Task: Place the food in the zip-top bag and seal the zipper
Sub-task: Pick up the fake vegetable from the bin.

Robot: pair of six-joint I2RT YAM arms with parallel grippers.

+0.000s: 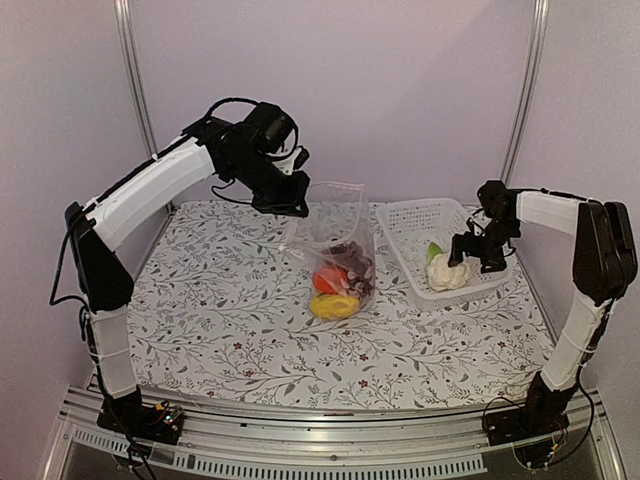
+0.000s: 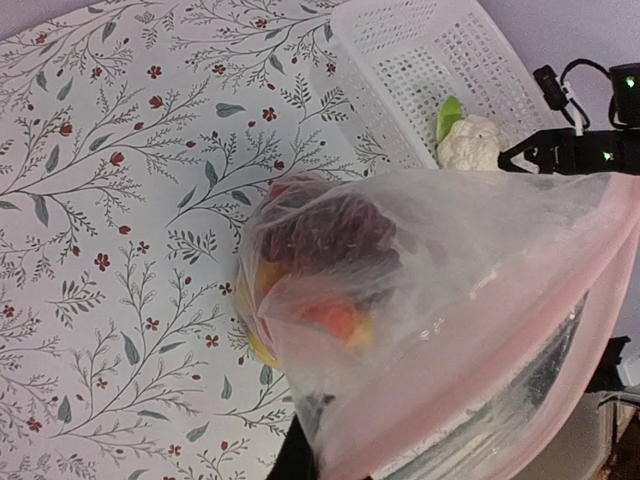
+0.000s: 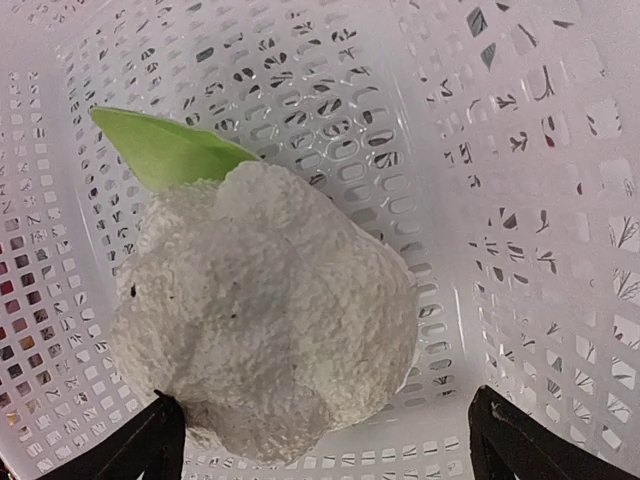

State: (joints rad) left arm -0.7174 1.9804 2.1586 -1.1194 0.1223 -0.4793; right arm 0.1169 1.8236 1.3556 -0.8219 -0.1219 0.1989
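Note:
The clear zip-top bag hangs upright from my left gripper, which is shut on its mouth edge. One dark finger shows behind the plastic in the left wrist view. The pale pink zipper runs along the mouth. Inside the bag lie a dark purple grape bunch, a red-orange piece and yellow pieces. The white cauliflower with a green leaf lies in the basket. My right gripper is open and straddles it, the left fingertip against its side.
The white perforated basket stands at the right of the floral tablecloth; its walls close in around my right gripper. The bag's bottom rests on the cloth just left of the basket. Pale walls and metal posts bound the back.

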